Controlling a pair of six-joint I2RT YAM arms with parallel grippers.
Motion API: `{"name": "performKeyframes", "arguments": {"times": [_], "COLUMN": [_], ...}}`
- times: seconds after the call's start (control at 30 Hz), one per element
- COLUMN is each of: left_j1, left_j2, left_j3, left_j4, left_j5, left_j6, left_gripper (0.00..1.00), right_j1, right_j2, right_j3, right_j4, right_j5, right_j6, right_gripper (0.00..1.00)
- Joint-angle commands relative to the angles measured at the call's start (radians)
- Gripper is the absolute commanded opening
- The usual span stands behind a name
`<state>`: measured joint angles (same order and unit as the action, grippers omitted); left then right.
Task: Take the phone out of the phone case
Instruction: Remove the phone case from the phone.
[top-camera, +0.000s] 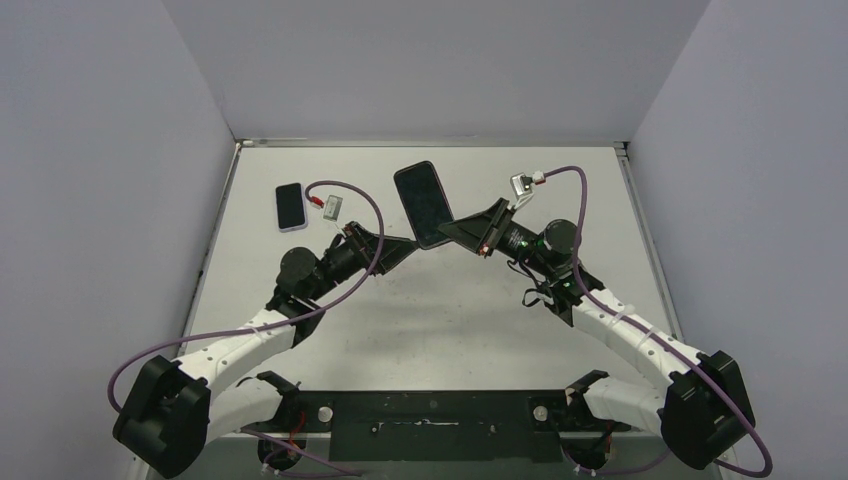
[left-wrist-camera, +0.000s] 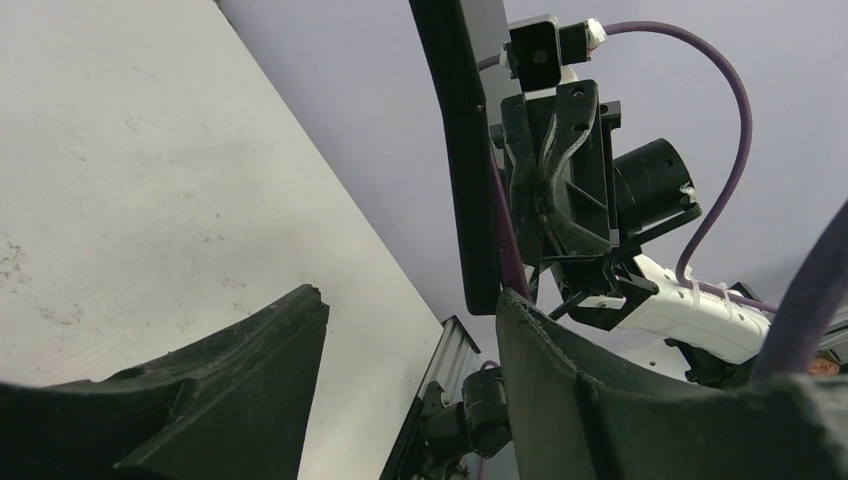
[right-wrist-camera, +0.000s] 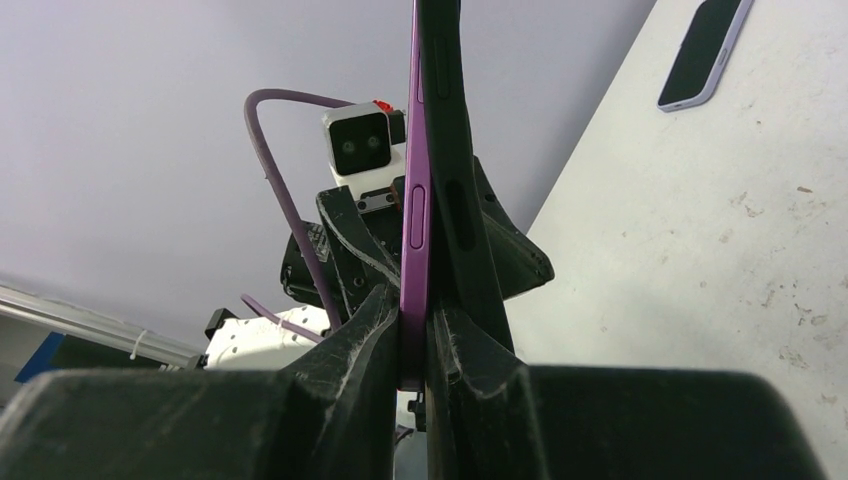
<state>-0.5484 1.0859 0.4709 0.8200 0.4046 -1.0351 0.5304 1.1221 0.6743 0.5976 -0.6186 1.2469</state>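
The phone, dark screen up, is held tilted above the middle of the table. In the right wrist view its purple edge runs upright, with the black phone case coming away from it towards the lower end. My right gripper is shut on the phone alone, at its lower right corner. My left gripper is at the lower left corner, open. In the left wrist view the case's black edge ends right at the tip of one finger, and the other finger stands well apart.
A second phone with a pale lavender rim lies flat at the back left of the table, also in the right wrist view. Grey walls close off the back and sides. Purple cables loop off both wrists.
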Motion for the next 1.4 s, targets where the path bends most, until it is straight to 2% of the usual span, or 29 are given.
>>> {"name": "performKeyframes", "arguments": {"times": [0.0,0.2,0.57,0.73,0.9,1.03,1.37], "left_j1": [-0.010,-0.012,-0.016,-0.016,-0.016,-0.015,-0.012], "left_j2": [0.014,0.043,0.117,0.155,0.159,0.151,0.174], "left_j3": [0.024,0.042,0.112,0.143,0.141,0.143,0.171], "left_j4": [0.063,0.027,0.186,0.224,0.212,0.171,0.149], "left_j5": [0.006,-0.020,0.002,0.007,-0.025,-0.096,-0.273], "left_j6": [0.010,-0.001,-0.071,-0.086,-0.074,-0.049,-0.030], "left_gripper": [0.59,0.52,0.50,0.37,0.13,0.00,0.00], "right_j1": [0.001,0.006,0.024,0.029,0.029,0.031,0.034], "right_j2": [-0.006,0.000,0.014,0.015,-0.003,-0.006,-0.008], "right_j3": [0.073,0.078,0.078,0.078,0.072,0.063,0.045], "right_j4": [0.142,0.154,0.147,0.137,0.079,0.045,-0.046], "right_j5": [-0.009,-0.026,-0.045,-0.053,-0.053,-0.064,-0.102], "right_j6": [0.012,0.014,0.003,-0.008,-0.044,-0.063,-0.114], "right_gripper": [0.00,0.00,0.00,0.00,0.00,0.00,0.00]}}
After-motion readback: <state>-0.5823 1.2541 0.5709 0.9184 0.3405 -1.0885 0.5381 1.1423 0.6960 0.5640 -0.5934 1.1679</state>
